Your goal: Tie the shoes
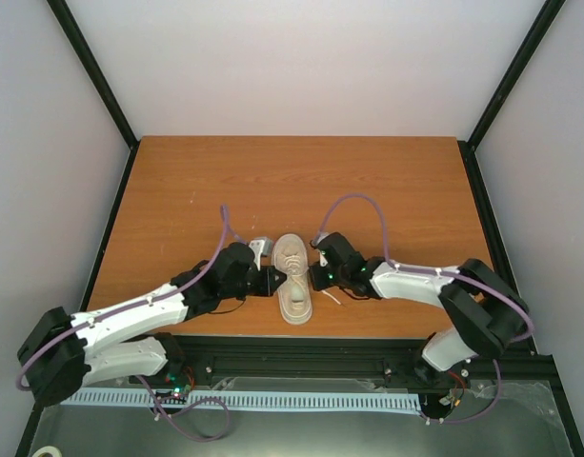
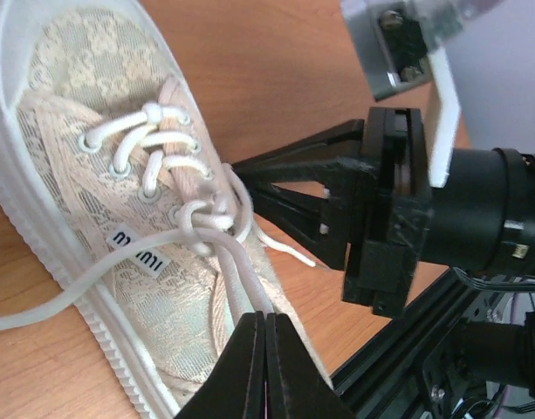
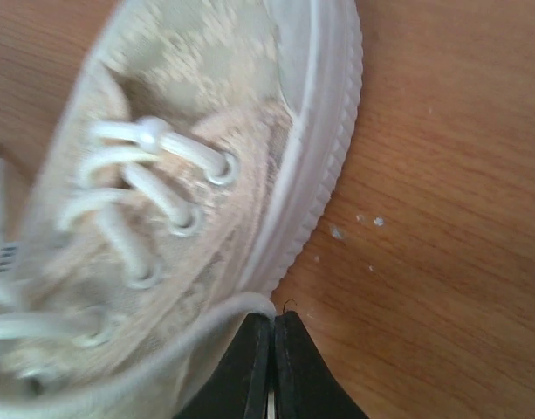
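Sneaker [image 1: 294, 281] lies at the middle of the table's [image 1: 225, 181] near edge, toe toward the far edge, its white laces [image 2: 206, 218] drawn into a loose knot above the eyelets. At its left side the left gripper [image 2: 265, 325] has both fingers pressed flat together with no gap, pinching two strands of the laces that run down from the knot. At the opposite side the right gripper [image 3: 271, 325] is likewise squeezed closed, one strand curving over the shoe's edge into its fingertips.

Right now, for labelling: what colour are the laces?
The laces are white; left wrist view shows best.
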You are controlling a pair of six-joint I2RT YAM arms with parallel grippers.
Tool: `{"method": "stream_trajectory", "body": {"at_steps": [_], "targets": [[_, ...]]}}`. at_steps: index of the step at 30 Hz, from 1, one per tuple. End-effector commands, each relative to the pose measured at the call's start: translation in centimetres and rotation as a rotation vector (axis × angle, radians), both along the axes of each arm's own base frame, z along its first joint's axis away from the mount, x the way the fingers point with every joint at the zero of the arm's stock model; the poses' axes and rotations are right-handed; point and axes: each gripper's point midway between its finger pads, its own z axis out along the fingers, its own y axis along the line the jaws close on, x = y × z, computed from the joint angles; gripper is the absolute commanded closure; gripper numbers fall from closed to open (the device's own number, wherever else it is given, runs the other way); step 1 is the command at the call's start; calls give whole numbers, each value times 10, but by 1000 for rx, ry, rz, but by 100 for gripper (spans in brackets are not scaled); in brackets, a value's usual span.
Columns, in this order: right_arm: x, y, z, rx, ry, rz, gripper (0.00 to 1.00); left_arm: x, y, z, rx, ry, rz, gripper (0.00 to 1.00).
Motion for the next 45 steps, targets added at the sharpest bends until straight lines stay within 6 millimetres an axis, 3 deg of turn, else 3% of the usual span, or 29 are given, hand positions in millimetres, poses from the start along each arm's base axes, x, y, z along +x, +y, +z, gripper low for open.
{"method": "stream_trajectory", "body": {"at_steps": [1,7,12,34,37,42,45], "targets": [[-1,-8,35,24,-85,24,97,3,11,14,9,-40,49,99],[-21,-2,73,102,-118,147,97,2,9,7,28,-20,40,99],[-22,8,87,141,-135,198,97,5,3,9,25,-23,26,99],[-23,54,87,191,-106,336,97,3,-22,0,-9,19,-61,98],[-24,54,80,174,-94,336,97,3,-21,1,-7,13,-63,91],[-26,48,71,151,-84,330,97,5,-3,12,37,-23,-12,55],[-28,45,68,141,-78,330,97,11,9,23,44,-38,27,45]]}}
